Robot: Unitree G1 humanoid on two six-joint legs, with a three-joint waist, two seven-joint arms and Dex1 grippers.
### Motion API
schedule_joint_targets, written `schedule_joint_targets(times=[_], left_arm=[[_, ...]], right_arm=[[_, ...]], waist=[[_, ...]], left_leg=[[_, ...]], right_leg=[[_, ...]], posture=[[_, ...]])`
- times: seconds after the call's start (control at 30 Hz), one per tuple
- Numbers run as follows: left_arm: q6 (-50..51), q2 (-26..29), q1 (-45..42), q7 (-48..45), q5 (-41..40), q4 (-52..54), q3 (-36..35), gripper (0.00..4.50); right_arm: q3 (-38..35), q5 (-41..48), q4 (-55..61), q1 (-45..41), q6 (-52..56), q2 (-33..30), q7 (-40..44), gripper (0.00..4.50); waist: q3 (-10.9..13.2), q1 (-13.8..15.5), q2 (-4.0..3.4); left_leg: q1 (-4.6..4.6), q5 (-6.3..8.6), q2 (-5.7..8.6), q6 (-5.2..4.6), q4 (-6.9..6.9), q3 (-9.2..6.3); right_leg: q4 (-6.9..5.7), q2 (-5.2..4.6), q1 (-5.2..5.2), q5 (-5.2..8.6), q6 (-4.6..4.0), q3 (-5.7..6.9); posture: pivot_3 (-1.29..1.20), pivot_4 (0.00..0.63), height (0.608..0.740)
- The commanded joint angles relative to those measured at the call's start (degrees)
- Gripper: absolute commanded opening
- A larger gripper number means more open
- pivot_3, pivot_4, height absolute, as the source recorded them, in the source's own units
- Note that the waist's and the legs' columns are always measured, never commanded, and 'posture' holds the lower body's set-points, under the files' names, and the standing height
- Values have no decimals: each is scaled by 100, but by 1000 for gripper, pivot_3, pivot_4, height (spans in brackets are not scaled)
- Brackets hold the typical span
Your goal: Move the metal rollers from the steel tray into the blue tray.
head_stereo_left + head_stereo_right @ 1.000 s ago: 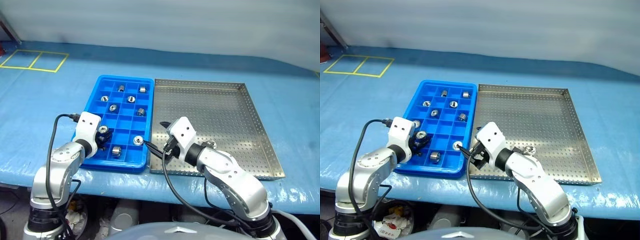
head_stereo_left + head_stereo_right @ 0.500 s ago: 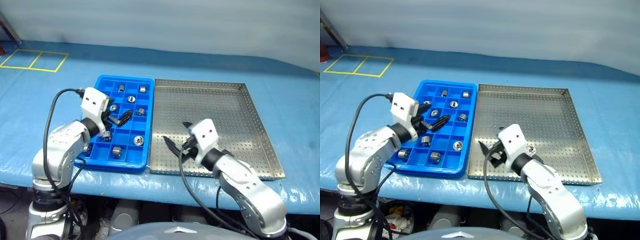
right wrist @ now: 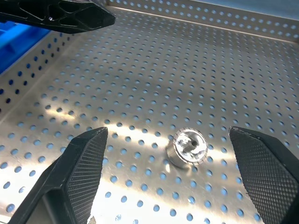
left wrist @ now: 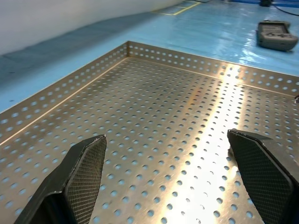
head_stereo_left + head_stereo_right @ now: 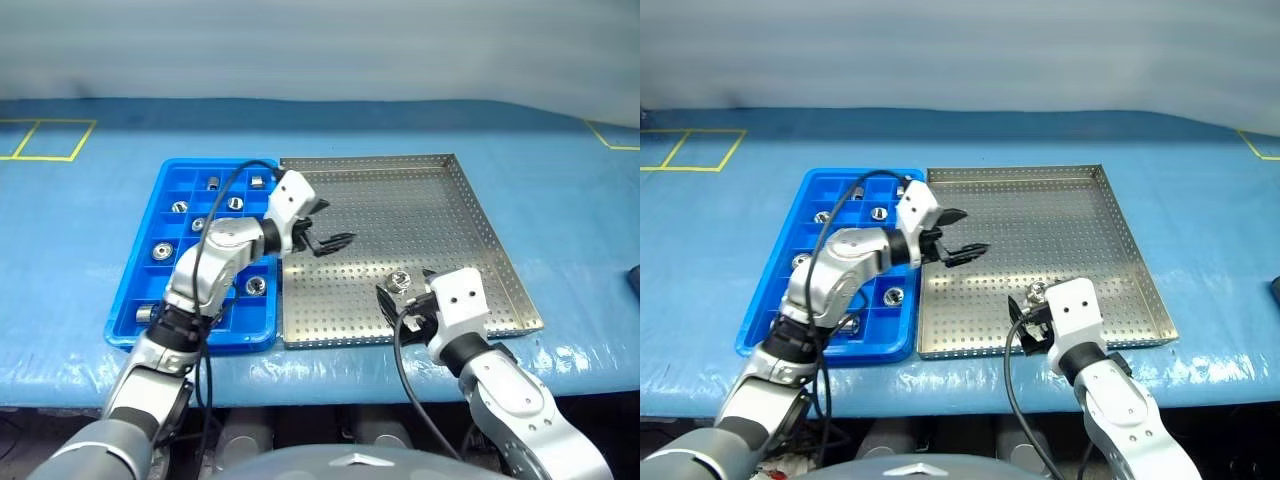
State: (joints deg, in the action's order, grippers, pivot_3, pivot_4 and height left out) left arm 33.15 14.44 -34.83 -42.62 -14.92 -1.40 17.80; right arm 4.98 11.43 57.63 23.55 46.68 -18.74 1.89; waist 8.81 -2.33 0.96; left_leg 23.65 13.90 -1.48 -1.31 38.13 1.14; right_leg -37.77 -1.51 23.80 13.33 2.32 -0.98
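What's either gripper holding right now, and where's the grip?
Nothing. The left gripper is open over the steel tray, empty. The right gripper is open too, with one metal roller lying loose on the tray between its fingers.

blue tray (image 5: 135,285): mid & right cells partly hidden by left arm.
rollers in tray (image 5: 162,250): too small for detail; count unclear.
dark object (image 5: 634,282): cut off at edge, bench right side, a handheld controller.
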Motion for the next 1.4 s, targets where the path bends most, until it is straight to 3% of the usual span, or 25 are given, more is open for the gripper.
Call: schedule_joint_targets(times=[0.03,0.43,0.73,1.0,1.3,1.4], left_arm=[[-509,-250,-355,-211,300,-542,328,4488],[-1273,-822,-665,-727,904,-2013,888,4488],[-1811,-1224,-587,-670,1335,-2487,1053,4488],[-2374,-1608,-601,60,1953,-3228,1140,4488],[-2291,-1696,-521,-102,2065,-3262,1125,1706],[-2144,-1664,-513,-180,2013,-3058,1051,1716]], right_arm=[[-143,23,237,541,-839,-117,-277,4382],[435,22,237,1096,-1527,-313,-942,4382],[569,176,237,910,-1435,-447,-1121,4382],[598,330,237,780,-1386,-560,-1222,4382],[646,438,237,740,-1410,-683,-1386,4382],[643,485,237,692,-1395,-724,-1398,4382]], waist=[[-1,-68,0],[-2,-448,-1],[-2,-465,0],[-2,-456,1],[-3,-461,1],[-3,-460,2]], left_leg=[[-3,0,3,0,0,4],[-7,2,-9,-3,2,18],[-7,3,-11,-5,2,20],[-7,4,-11,-7,4,21],[-6,4,-11,-7,3,22],[-7,4,-11,-7,4,23]], right_leg=[[-1,2,0,0,2,-4],[-2,7,3,-1,4,-24],[-2,5,3,-4,9,-28],[0,4,3,-15,29,-31],[0,4,4,-14,28,-31],[0,4,3,-14,28,-31]], posture=[[-208,150,740],[-264,150,740],[-250,150,740],[-242,150,740],[-246,150,740],[-227,150,740]])
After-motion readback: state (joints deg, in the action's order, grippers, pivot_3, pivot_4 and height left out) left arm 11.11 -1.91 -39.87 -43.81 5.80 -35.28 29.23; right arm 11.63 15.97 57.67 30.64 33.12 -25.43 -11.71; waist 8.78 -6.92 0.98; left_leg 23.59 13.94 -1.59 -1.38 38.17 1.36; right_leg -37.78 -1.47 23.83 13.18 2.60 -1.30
